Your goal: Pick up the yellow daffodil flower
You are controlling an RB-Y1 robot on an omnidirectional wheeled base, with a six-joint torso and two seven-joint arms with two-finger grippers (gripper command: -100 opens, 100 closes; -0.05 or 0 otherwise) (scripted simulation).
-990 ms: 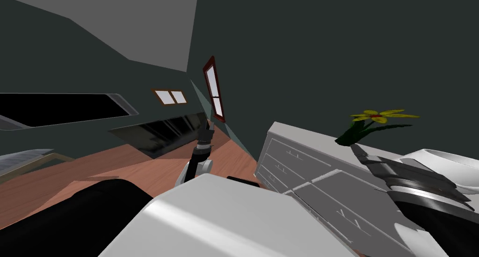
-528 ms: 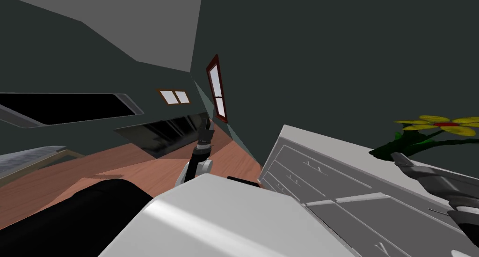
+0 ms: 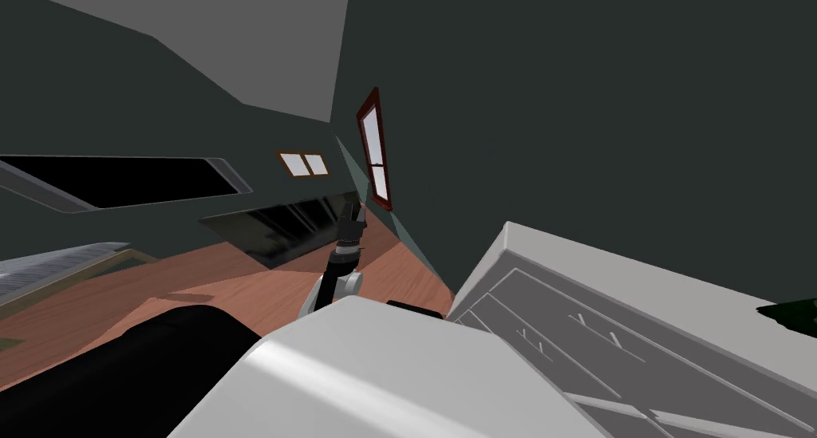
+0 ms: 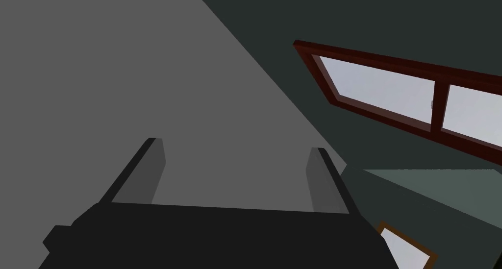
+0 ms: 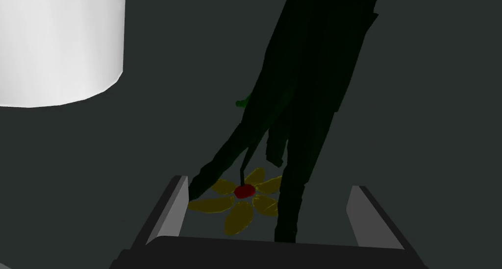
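Observation:
The daffodil [image 5: 243, 191] has yellow petals around a red centre, with dark green leaves [image 5: 304, 94] rising from it. It lies between the fingers of my right gripper [image 5: 268, 183], which is open; one leaf crosses the gap without either finger pressing it. In the head view a dark green leaf tip [image 3: 791, 313] shows at the right edge, over the top of a grey dresser [image 3: 638, 286]. My left gripper [image 3: 351, 218] is held up ahead of my chest, away from the dresser, and its fingers [image 4: 147, 173] stand open with nothing between them.
The dresser's drawer fronts [image 3: 574, 337] face me at the lower right. A white cylinder [image 5: 59, 40] stands beside the flower. Reddish wood floor [image 3: 239, 282] stretches to the left, with a black bulky shape [image 3: 120, 369] at the lower left.
The head view has swung, so the dresser and flower slid right and down. My right gripper, just below the flower before, has left the head view. The left arm has not moved.

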